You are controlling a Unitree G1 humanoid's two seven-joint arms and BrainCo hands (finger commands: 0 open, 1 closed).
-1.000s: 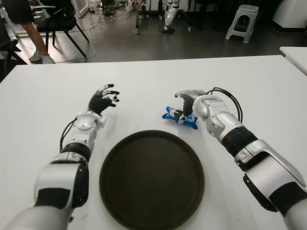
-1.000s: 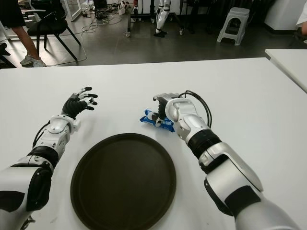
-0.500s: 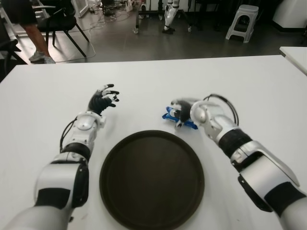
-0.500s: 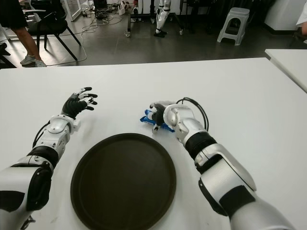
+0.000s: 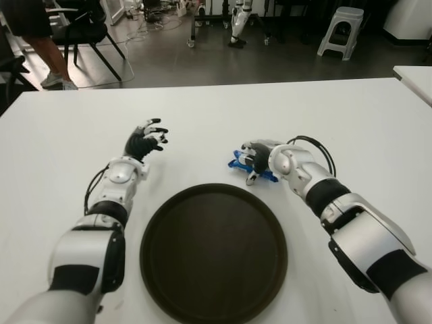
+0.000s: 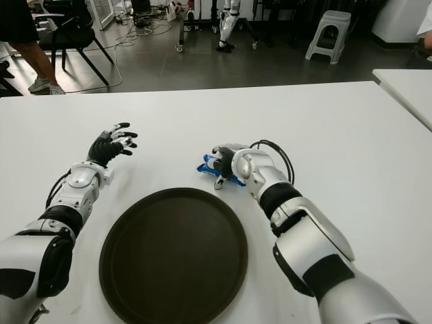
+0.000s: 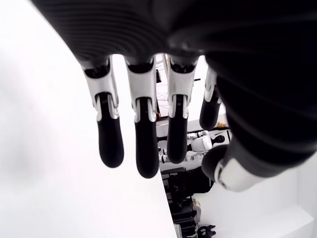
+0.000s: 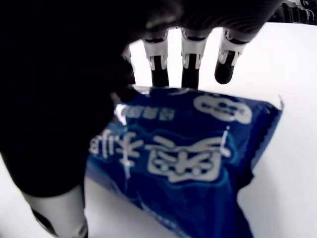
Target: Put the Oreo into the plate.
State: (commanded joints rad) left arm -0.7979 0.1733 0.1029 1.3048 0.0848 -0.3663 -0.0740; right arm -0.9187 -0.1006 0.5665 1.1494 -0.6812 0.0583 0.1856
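On the white worktop (image 5: 351, 128), just beyond the far right rim of the round dark plate (image 5: 213, 253), lies the Oreo (image 5: 252, 168) — a blue packet with white lettering, flat on the surface and outside the plate. The right hand (image 5: 260, 157) sits directly over it, reaching in from the right side of the scene. In the right wrist view the packet (image 8: 198, 163) fills the space under the palm; the fingers (image 8: 189, 58) extend down past its far edge while the thumb comes in along the opposite side, so the hand is spread around the Oreo, still open and not yet closed on it

The left hand (image 5: 144, 141) shows well to the left of the packet, near the far left side of the plate, and holds nothing. Its own wrist view shows the fingers (image 7: 139, 139) hanging straight and a little apart, with the thumb off to one side — relaxed and open above bare white worktop

The plate sits in the near middle of the scene between the two forearms, its dark inside bare. Beyond the far edge of the worktop are a grey floor, a black chair (image 5: 84, 34) at the far left with a person's legs (image 5: 48, 50) beside it, and a pale stool (image 5: 341, 30) at the far right
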